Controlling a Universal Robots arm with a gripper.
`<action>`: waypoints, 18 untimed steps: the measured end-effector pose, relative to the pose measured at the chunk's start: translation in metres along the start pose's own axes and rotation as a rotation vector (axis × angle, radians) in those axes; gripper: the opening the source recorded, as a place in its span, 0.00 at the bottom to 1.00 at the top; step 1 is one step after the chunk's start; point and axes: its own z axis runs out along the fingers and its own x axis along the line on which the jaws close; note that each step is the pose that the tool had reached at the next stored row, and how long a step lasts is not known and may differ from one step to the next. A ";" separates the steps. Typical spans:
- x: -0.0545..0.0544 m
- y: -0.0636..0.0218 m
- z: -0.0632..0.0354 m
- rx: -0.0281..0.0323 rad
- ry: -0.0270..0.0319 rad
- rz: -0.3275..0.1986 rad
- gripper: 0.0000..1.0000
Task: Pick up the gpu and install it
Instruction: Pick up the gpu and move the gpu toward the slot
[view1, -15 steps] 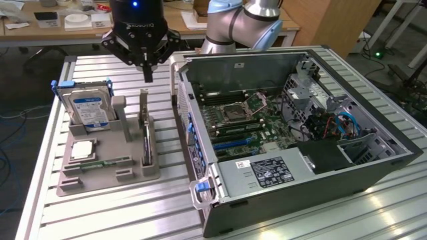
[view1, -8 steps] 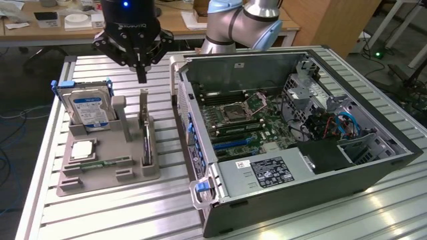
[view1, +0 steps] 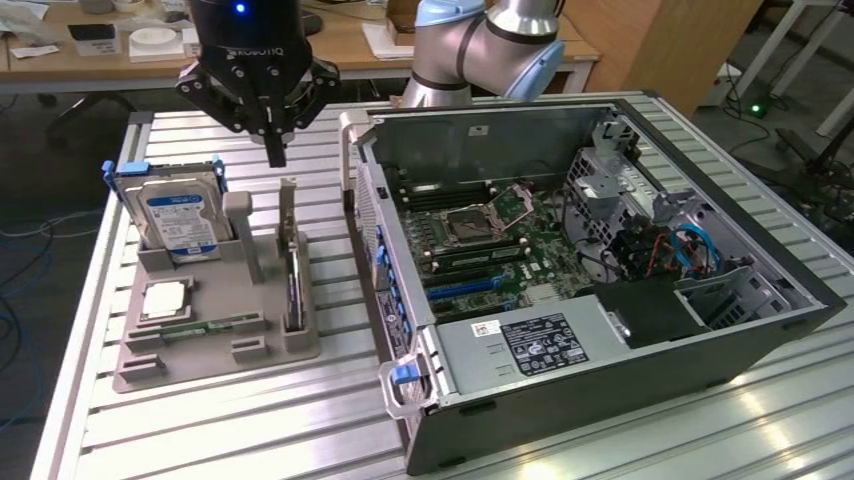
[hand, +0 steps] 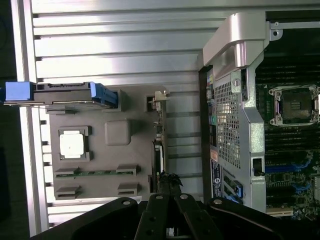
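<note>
Exterior view: slatted metal table (view1: 240, 440) is occupied by open computer case (view1: 641, 400), with grey parts tray (view1: 200, 372) set at exterior view's left. Gripper (view1: 276, 152) is poised over tray, fingers pressed together, nothing grasped. gpu (view1: 291, 275) is stood on edge in tray slot nearest case, below fingertips, untouched.

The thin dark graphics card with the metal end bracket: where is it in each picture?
Exterior view: the thin dark graphics card stands on edge in the grey plastic holder, on the side nearest the open computer case.
Wrist view: the card is edge-on between the square silver chip and the case.
Shared landmark: that chip.
</note>
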 end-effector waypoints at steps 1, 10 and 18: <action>0.000 0.0000 0.0000 0.0000 0.0000 0.000 0.10; 0.000 0.0000 0.0000 0.0000 0.0000 0.000 0.10; 0.000 0.0000 0.0000 0.0000 0.0000 0.000 0.35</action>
